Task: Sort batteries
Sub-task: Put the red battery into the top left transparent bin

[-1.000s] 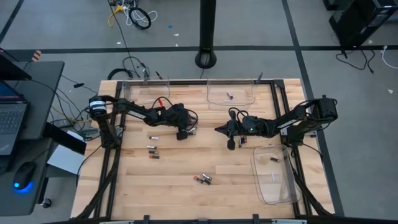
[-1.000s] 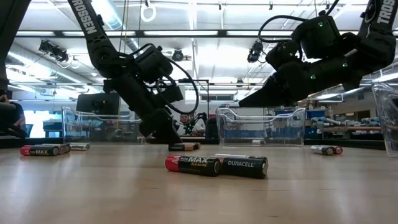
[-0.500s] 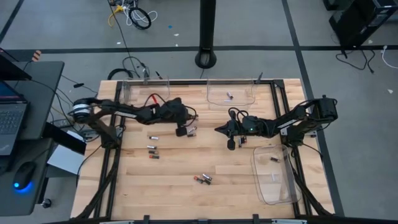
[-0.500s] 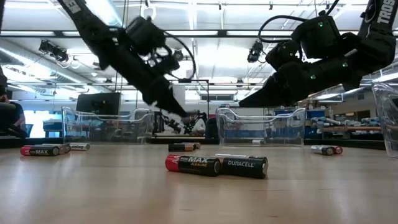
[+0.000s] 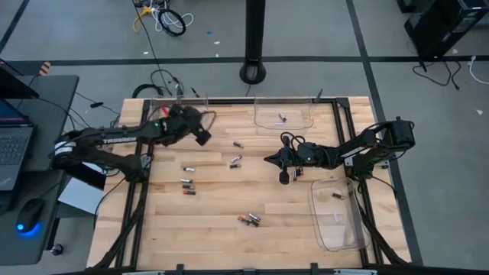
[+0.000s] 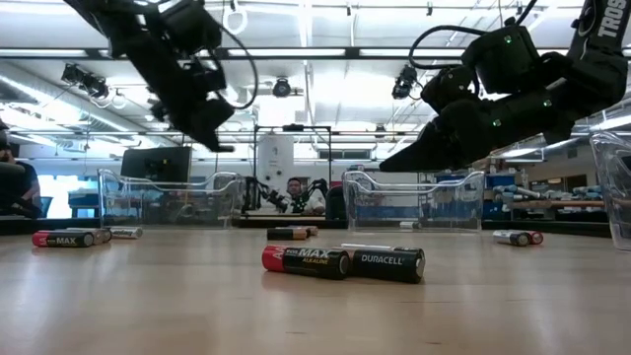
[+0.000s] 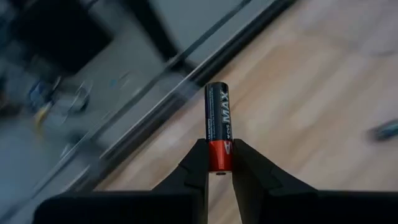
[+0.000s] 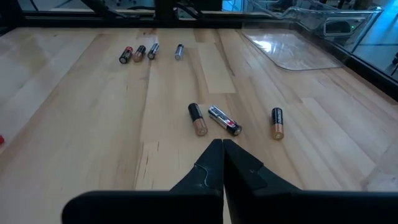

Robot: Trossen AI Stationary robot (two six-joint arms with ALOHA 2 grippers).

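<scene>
Left gripper (image 7: 219, 163) up high, pinching a red-and-black battery (image 7: 218, 127)!
Right gripper (image 8: 222, 149) pressed together, empty, hovering mid-table over scattered batteries (image 8: 214, 119).

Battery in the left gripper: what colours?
The battery is black with a red end, clamped between the left gripper fingers. Left wrist view shows it best.

Loose batteries (image 5: 187, 181) lie scattered mid-table (image 5: 214, 237). One tray (image 5: 309, 116) sits at the far edge, another (image 5: 353, 229) in the near right corner, each holding a battery.
</scene>
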